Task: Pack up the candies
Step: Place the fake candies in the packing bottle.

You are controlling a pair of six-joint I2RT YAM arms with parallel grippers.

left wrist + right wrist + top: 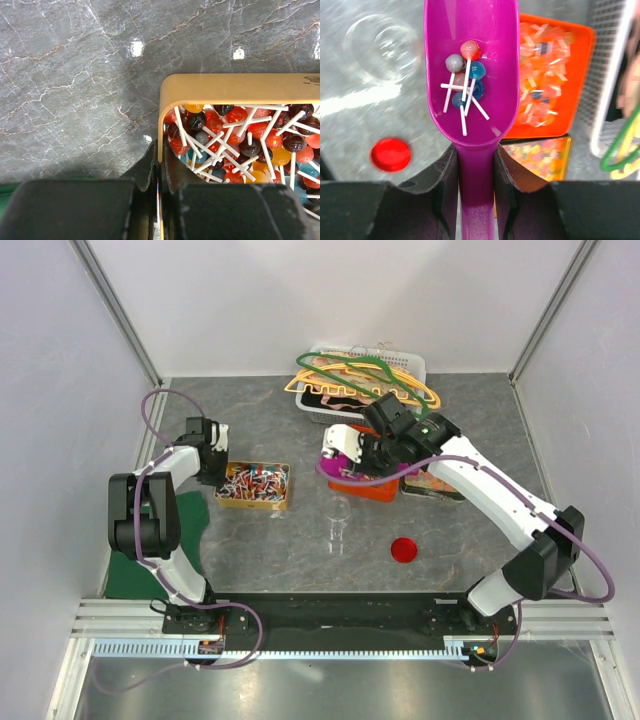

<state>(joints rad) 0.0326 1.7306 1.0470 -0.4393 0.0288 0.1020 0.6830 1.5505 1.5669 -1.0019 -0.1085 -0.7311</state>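
Left gripper point(160, 165): clamped right down on the left wall of the tan tray point(225, 87), one finger inside and one outside. I read it as bracing the tray.
Right gripper point(475, 160): narrowed around the stem of the purple scoop point(470, 25), holding it with the bowl pointing away from the wrist and about level.
Candies point(465, 75): a small cluster of ball lollipops on white sticks lies in the scoop bowl. The bulk is heaped in the tan tray.
Scoop position: it hangs over the edge of the orange tray point(540, 131). The glass jar point(380, 47) stands near it, off to one side and not under the bowl. The red lid point(390, 154) lies apart on the table.
Handling: I judge them light, hard and slick — round heads that roll, thin sticks that cross and tangle.
Where to hold: not with the fingers, which are too coarse for these. I would carry them in the scoop, gripped by the stem as it is now, and keep the bowl flat.
Risk: any tilt short of the jar spills them, and crossed sticks could bridge the jar mouth. The jar looks light enough to tip if knocked.
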